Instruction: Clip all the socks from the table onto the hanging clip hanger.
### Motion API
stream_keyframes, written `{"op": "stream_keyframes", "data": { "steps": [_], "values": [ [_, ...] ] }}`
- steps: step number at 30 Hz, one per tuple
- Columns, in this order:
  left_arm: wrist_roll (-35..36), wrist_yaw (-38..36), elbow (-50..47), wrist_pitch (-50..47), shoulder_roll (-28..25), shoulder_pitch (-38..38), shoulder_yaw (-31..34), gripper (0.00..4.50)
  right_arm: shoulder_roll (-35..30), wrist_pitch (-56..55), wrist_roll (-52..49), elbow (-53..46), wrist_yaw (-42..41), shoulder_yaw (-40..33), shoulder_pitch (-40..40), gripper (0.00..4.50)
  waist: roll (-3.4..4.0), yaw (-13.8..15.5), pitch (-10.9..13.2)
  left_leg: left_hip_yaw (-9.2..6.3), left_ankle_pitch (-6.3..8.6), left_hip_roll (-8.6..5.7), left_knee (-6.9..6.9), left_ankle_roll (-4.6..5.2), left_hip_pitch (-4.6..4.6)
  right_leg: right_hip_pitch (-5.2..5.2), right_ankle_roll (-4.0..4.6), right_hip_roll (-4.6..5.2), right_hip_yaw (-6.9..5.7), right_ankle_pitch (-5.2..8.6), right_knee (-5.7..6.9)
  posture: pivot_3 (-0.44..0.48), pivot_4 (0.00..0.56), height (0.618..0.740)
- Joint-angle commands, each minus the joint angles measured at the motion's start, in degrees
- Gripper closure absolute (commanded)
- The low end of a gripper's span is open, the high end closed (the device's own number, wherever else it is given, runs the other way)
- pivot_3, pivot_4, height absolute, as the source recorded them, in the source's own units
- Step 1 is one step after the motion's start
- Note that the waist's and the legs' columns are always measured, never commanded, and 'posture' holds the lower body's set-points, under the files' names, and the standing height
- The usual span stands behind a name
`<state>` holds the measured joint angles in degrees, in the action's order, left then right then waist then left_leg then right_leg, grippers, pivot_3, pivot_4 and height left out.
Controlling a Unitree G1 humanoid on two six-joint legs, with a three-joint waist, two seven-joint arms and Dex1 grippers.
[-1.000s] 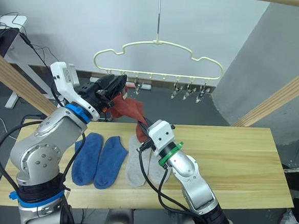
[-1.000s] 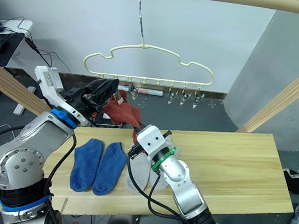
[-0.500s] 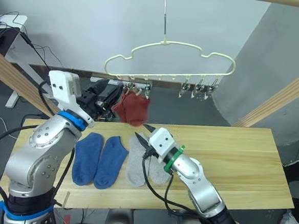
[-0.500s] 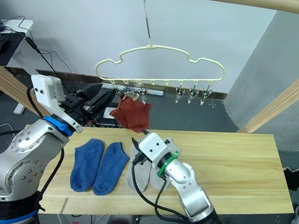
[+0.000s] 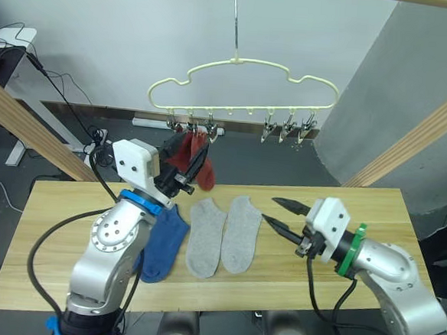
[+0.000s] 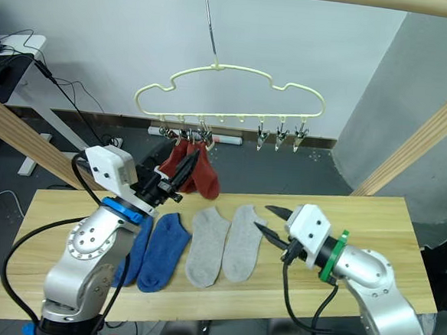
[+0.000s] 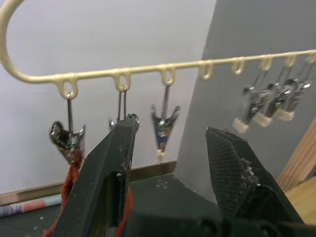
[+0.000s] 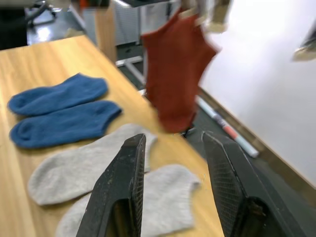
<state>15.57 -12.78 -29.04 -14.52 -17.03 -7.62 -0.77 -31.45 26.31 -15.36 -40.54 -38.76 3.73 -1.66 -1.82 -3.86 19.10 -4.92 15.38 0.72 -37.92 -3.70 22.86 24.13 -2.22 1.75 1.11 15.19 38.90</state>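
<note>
The clip hanger (image 5: 244, 88) hangs above the far edge of the table (image 5: 373, 216). Two red socks (image 6: 193, 168) hang from its left-end clips. On the table below the hanger lie two grey socks (image 5: 223, 233), with two blue socks (image 6: 157, 243) to their left. My left gripper (image 7: 170, 163) hovers just below the hanger's left clips, jaws spread and empty. My right gripper (image 5: 281, 216) hovers over the table right of the grey socks, jaws spread and empty.

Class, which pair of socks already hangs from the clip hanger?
The brick red socks, clipped under the clip hanger; the blue and grey pairs lie on the table.
</note>
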Motion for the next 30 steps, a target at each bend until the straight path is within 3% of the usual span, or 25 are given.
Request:
{"op": "stream_keyframes", "data": {
  "steps": [1,2,10,30],
  "values": [
    [-4.72,2.24,2.08,4.37,2.79,-0.89,-2.14,2.23,-1.82,1.92,-3.06,-3.84,-0.32,-3.27,-0.18,2.62,0.0,-0.29,0.0,0.0,0.0,0.0,-0.02,0.0,0.02,0.0,0.0,0.0,0.01,0.0,-0.01,-0.199,0.304,0.74],
    [-5.06,2.29,3.1,4.62,3.87,-1.33,-2.94,2.44,-2.46,2.32,-3.5,-4.22,-0.36,-3.85,0.03,2.62,0.0,-0.45,0.0,0.02,0.0,-0.01,-0.02,0.0,0.02,0.0,0.0,0.01,0.02,0.0,-0.01,-0.199,0.304,0.74],
    [-7.82,3.73,6.06,5.89,8.05,-3.44,-3.27,2.44,-4.06,4.42,-5.53,-5.71,1.06,-4.63,-0.58,2.62,-0.02,-1.25,-0.01,0.02,0.0,-0.04,-0.03,0.01,0.05,0.0,0.0,0.04,0.0,-0.02,-0.02,-0.227,0.303,0.74],
    [-9.7,5.64,11.28,6.02,10.9,-9.89,-0.99,2.44,-3.65,6.7,-9.52,-6.95,3.03,-5.38,-4.18,2.62,-0.02,-1.44,-0.01,0.03,0.0,-0.04,-0.09,0.01,0.04,-0.01,-0.01,0.01,0.01,-0.02,0.04,-0.25,0.305,0.74]
  ]
}}
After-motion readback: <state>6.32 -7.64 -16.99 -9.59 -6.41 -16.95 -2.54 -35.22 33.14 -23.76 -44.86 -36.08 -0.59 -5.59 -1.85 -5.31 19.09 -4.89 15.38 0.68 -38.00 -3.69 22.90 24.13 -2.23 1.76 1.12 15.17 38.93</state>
